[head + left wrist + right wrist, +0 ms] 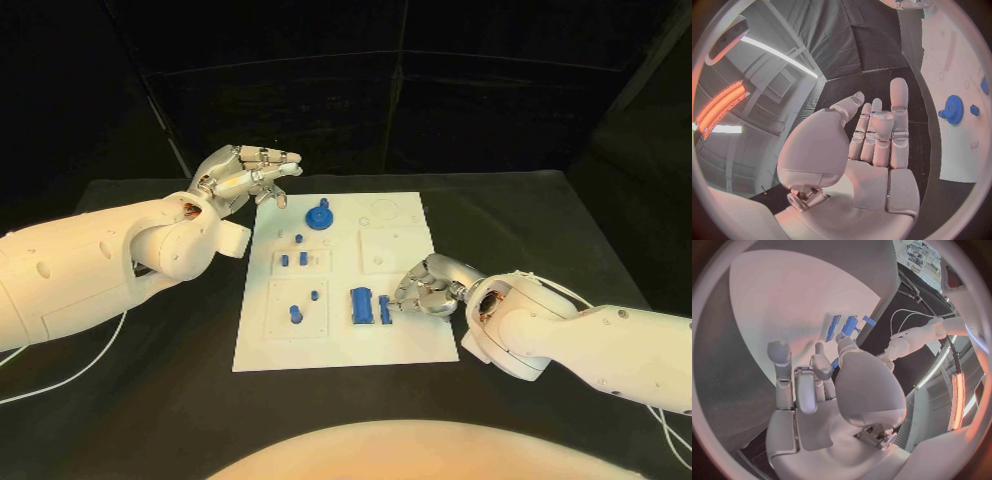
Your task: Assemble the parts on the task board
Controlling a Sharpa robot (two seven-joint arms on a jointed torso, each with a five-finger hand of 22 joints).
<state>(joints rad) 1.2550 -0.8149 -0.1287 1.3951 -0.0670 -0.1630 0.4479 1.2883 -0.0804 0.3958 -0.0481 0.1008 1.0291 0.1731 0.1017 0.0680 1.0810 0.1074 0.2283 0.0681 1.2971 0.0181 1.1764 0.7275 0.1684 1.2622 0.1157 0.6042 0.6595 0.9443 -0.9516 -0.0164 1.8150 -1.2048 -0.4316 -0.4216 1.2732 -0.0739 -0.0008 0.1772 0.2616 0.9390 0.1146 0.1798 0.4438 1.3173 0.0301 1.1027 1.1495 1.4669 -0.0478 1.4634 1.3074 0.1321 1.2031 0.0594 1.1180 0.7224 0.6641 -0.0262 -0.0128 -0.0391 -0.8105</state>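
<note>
A flat white plastic task board point(404, 345) is seen lying in the middle of the black surface point(577, 220). Small blue plastic parts are spread over it: a round blue toothed gear point(320, 216) sits near the far end, small blue pegs point(294, 260) stand in the middle on the left side, and two long blue blocks point(369, 306) lie near the close end. The silver right hand point(428, 288) is held high over the board's right edge, just beside the long blue blocks. Its fingers point(806, 390) are curled in part way, and nothing is seen held in them; whether they touch a block cannot be told. The silver left hand point(248, 175) is held up off the board, past its far left corner and near the gear. Its fingers point(882, 132) are held partly bent and close together, and nothing is held by it. The step in hand looks like a reach for one of the long blue blocks by the right hand, so the job seems to be at an early stage, with many parts not yet put in place. For the next move, the right fingers would need to be lowered and closed on one block only, so that the other block is not knocked. The block would then need to be lifted straight up.
</note>
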